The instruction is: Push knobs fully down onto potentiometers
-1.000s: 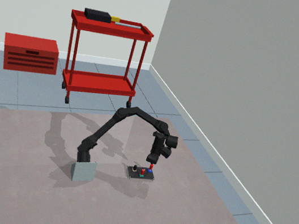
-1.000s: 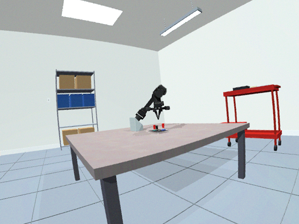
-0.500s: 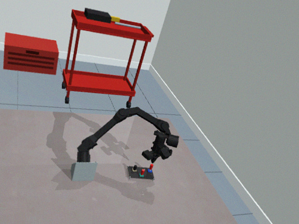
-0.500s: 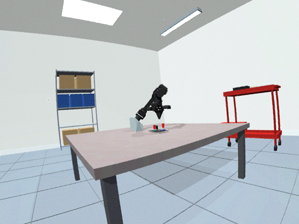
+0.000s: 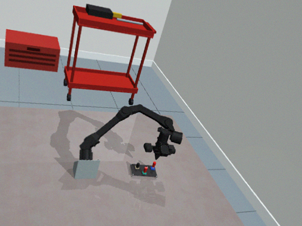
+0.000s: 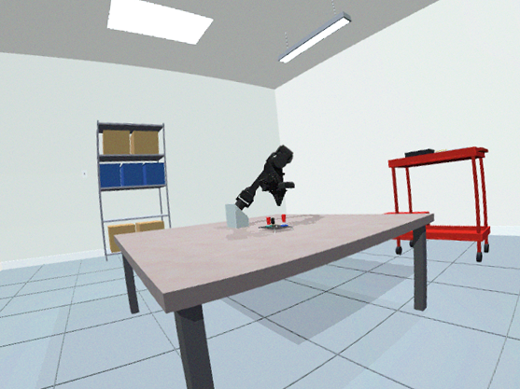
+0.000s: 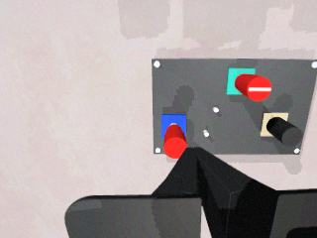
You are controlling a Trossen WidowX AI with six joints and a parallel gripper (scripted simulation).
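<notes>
A dark grey circuit board point(image 5: 135, 172) point(image 6: 276, 228) point(image 7: 198, 84) stands on the table. A red knob point(image 5: 154, 164) point(image 6: 284, 216) point(image 7: 174, 141) stands raised over the blue potentiometer point(image 5: 152, 168) point(image 7: 173, 120). A second red knob point(image 5: 145, 169) point(image 6: 268, 220) point(image 7: 254, 87) with a white line stands over the teal potentiometer point(image 7: 237, 76). A black knob point(image 5: 137, 165) point(image 7: 284, 130) sits on a tan potentiometer point(image 7: 267, 121). My gripper point(image 5: 157, 156) point(image 6: 280, 202) point(image 7: 192, 155) is shut and empty. Its tips hang a little above the knob on the blue potentiometer, apart from it.
The arm's grey base block point(image 5: 85, 168) point(image 6: 236, 216) stands left of the board. A red cart point(image 5: 107, 53) point(image 6: 444, 199) and a red tool chest point(image 5: 31, 50) stand on the floor beyond the table point(image 5: 41, 195). A shelf rack point(image 6: 128, 181) with boxes stands at the far wall.
</notes>
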